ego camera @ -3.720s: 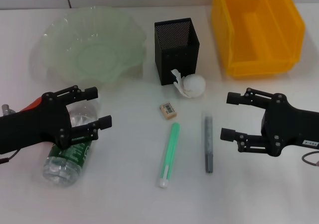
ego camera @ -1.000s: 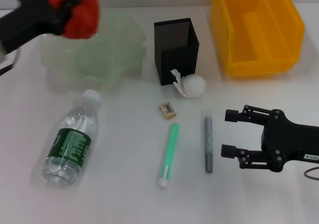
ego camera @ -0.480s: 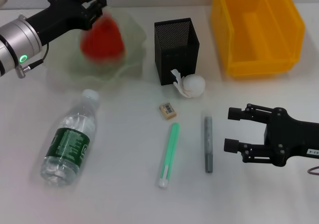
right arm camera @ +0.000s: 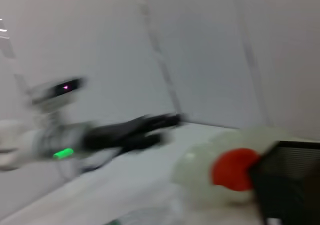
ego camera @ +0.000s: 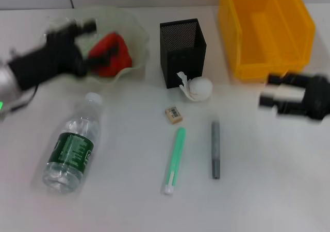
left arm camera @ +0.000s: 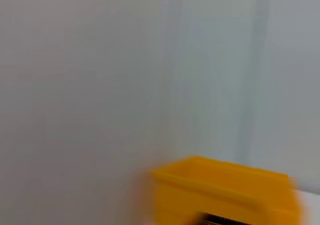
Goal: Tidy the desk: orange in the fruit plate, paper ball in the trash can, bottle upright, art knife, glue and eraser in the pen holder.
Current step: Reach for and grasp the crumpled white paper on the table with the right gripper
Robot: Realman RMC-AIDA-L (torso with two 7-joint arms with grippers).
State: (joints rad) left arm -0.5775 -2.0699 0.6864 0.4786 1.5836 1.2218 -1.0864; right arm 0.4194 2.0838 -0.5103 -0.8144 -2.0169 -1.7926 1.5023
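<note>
White bench [ego camera: 129,206] carrying desk clutter, both arms blurred.
Left claw [ego camera: 85,44] is hovering with fingers spread, released, at the translucent pale-green ruffled glass fruit plate [ego camera: 135,28]; the rounded red-orange orange [ego camera: 111,54] is lying in that plate just beside its fingertips. Right claw [ego camera: 276,93] is hanging just in front of the bright yellow rectangular plastic trash can [ego camera: 268,26], its grip open and empty.
</note>
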